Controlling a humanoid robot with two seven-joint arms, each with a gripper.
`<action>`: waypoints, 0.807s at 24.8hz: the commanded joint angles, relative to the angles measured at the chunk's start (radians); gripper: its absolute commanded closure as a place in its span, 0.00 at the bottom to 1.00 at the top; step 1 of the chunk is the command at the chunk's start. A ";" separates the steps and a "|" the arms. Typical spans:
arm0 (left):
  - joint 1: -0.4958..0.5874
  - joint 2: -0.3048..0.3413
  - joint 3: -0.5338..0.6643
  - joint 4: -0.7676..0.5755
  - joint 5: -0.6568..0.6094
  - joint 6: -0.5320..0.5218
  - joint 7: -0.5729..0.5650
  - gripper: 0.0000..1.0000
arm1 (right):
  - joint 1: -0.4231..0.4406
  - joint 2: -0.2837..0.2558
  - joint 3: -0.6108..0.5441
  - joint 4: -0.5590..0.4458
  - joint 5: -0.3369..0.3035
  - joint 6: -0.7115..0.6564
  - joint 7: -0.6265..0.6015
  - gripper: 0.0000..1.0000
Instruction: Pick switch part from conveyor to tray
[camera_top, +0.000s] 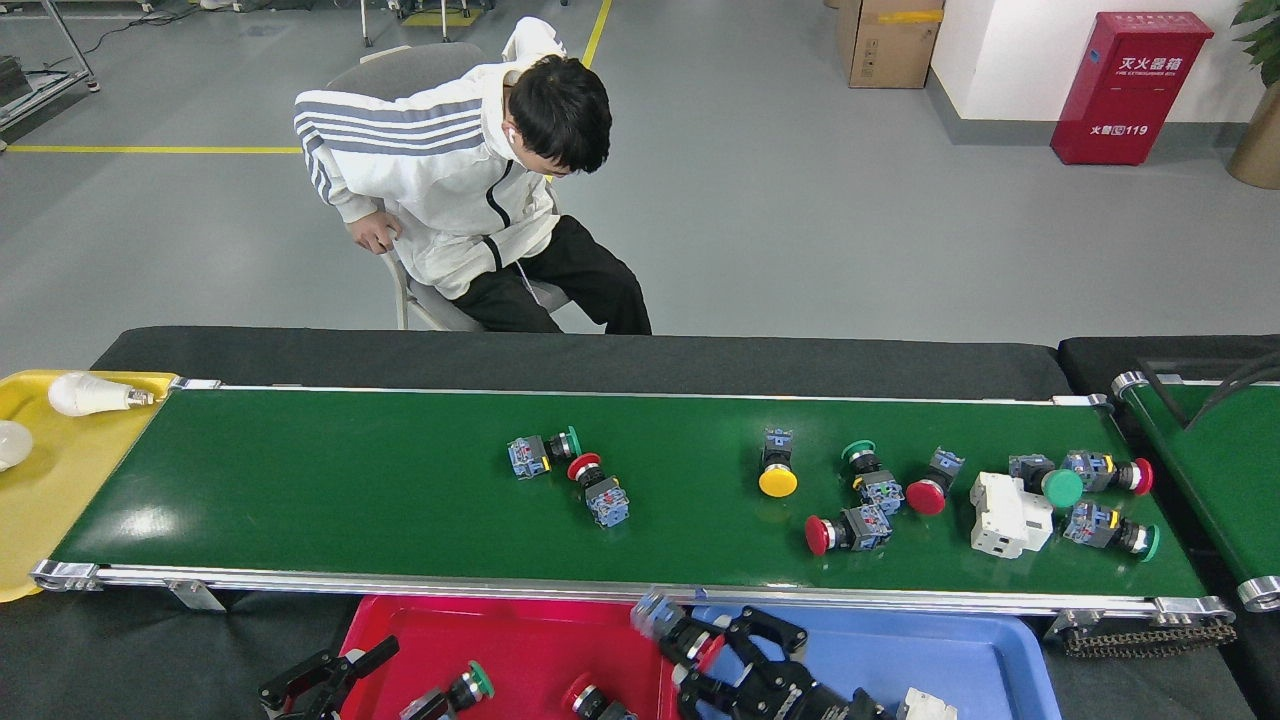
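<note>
Grey floor behind, conveyor (300, 490) loaded with switches. Right gripper (715, 655) hangs over the blue tray (960, 660), clamped on a red switch (672, 630); release comes next. Left gripper (325, 675) spread apart beside the red tray (500, 640), green switch (460, 690) dropped inside.

Black, seemingly skeletal-fingered grippers: left gripper (325, 680), right gripper (735, 655)

The conveyor (300, 490) is the landmark. On it, near its middle, lie two switch parts (575, 472) touching each other; toward its right end lies a cluster of switch parts (880, 495) around a boxy module (1005, 515). Before the conveyor sit two trays (520, 650) side by side. At its left end lies a tray with bulbs (60, 470). Behind it, a person (470, 200) sits on a chair.
</note>
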 joint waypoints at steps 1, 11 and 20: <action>-0.005 -0.048 0.071 -0.013 0.003 -0.005 0.001 0.00 | -0.003 -0.004 -0.030 -0.017 -0.005 0.193 -0.024 0.01; -0.098 -0.146 0.171 -0.021 -0.002 0.191 -0.214 0.00 | -0.078 -0.010 0.011 -0.014 -0.040 -0.110 -0.025 0.01; -0.276 -0.226 -0.017 -0.009 -0.083 0.285 -0.375 0.00 | -0.118 0.073 0.053 0.031 -0.031 -0.474 0.136 1.00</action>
